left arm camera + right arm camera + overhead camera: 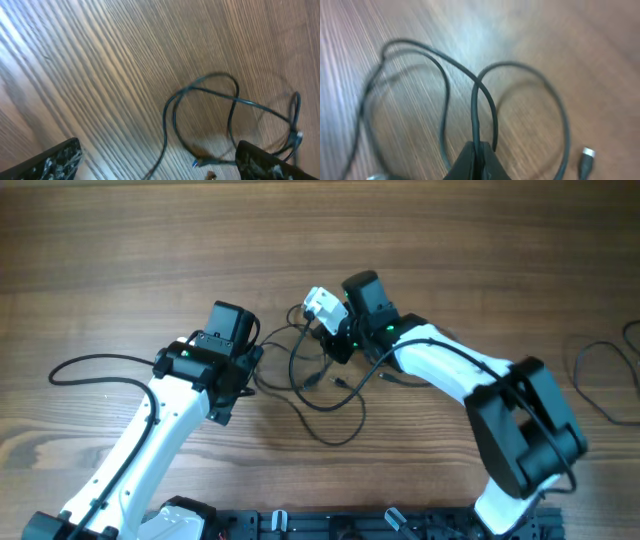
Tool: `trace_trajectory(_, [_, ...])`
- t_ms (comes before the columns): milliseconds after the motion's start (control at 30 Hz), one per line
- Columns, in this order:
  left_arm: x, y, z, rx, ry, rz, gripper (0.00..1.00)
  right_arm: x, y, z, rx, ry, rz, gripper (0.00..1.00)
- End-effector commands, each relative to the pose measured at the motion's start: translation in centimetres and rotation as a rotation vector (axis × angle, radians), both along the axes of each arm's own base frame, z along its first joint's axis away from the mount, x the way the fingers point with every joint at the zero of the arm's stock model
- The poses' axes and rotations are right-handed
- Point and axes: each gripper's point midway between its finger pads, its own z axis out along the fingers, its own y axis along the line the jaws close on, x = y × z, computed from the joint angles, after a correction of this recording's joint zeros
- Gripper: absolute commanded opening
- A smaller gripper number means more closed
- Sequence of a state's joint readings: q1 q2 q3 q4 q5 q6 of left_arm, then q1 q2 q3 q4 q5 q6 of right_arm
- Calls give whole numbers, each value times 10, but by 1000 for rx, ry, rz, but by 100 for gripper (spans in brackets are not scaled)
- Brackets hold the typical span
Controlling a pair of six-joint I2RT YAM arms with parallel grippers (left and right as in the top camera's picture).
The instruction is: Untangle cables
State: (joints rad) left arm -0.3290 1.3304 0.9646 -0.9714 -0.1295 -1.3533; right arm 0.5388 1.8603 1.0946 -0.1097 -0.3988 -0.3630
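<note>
Wooden table [120,260], two arms over it. Landmark for all positions: the tangle of cables [318,376], thin black cords heaped in crossing loops near the table's middle.

- Right gripper [335,340]: is over the middle of the tangle, arm reaching in from the right. In the wrist view the right gripper [477,161] has its jaws pressed together on one cord [475,115], which rises straight from the tips and bends into a loop. Two more loops of the tangle cross behind it, blurred.
- Silver-tipped plug [587,155]: lies on the wood at the tangle's right fringe, just beside the pinched cord and apart from the fingers.
- Left gripper [238,350]: at the tangle's left edge. In its wrist view the left gripper [157,145] has its jaws wide apart and holds nothing. Loops of the cables [232,100] lie on the wood beyond and between the fingers [55,160]; contact cannot be told.
- Loose cord [600,385]: a separate thin black line far right of the tangle, well apart, running off the edge.
</note>
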Motion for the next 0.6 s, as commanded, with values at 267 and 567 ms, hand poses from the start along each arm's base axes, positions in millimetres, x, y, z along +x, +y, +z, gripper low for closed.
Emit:
trace_trajectory(267, [14, -48, -61, -39, 113, -95, 87, 3, 2, 21, 40, -1, -38, 4])
trace_trajectory(567, [49, -38, -82, 245, 57, -626, 100, -6, -4, 11, 8, 54, -42, 4])
